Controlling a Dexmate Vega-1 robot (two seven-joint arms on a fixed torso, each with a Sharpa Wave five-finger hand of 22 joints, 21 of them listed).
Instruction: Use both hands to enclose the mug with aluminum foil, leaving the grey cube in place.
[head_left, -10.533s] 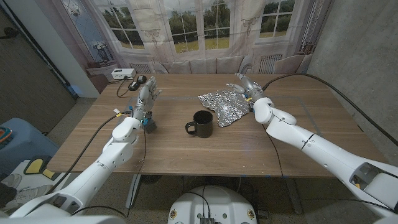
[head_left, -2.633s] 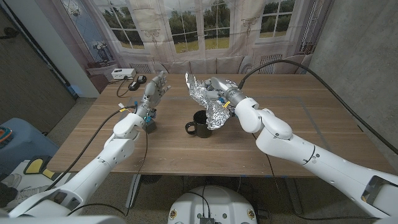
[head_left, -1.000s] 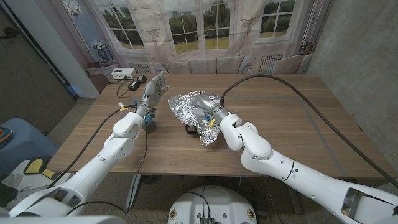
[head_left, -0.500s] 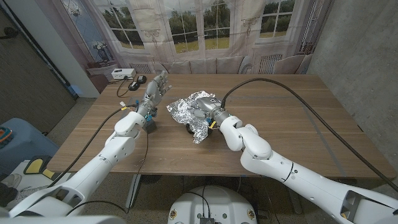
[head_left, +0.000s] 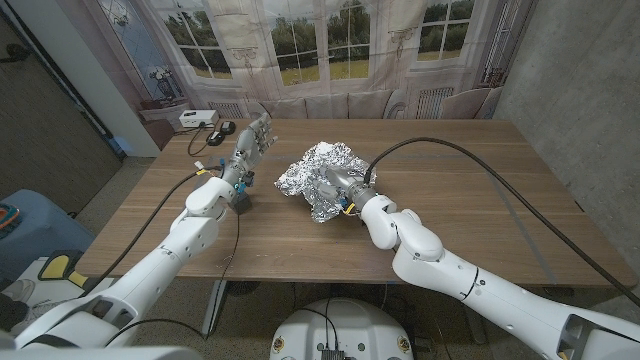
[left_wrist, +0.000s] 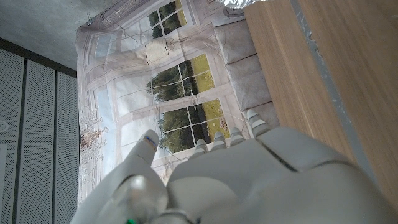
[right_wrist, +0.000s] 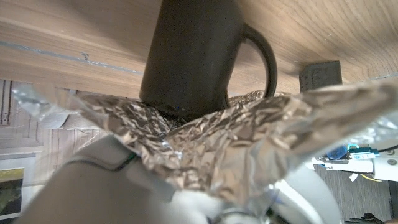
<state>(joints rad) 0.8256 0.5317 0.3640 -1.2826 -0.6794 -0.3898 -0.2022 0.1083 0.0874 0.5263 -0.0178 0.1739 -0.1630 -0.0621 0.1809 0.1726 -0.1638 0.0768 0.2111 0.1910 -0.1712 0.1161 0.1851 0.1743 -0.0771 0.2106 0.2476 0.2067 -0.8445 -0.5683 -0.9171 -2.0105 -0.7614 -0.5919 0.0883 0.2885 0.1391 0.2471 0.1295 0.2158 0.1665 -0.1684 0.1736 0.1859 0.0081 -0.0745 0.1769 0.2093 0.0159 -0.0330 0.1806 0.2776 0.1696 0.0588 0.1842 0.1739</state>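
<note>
Head view shows the right hand (head_left: 343, 187) letting go of the crinkly silver aluminum foil (head_left: 315, 172) draped over the dark mug (right_wrist: 189, 53) mid-table. The left hand (head_left: 249, 143) hovers open-fingered, empty, above the small grey cube (head_left: 241, 199). Next, the right hand should keep adjusting the foil.

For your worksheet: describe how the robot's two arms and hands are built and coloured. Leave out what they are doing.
Both arms are glossy white, made of rounded shell segments with bulbous joints. A black cable runs along the right arm, and a thinner one follows the left arm. The left hand and right hand are pale grey, with slender jointed fingers. Small blue and yellow fittings sit at the left wrist.
</note>
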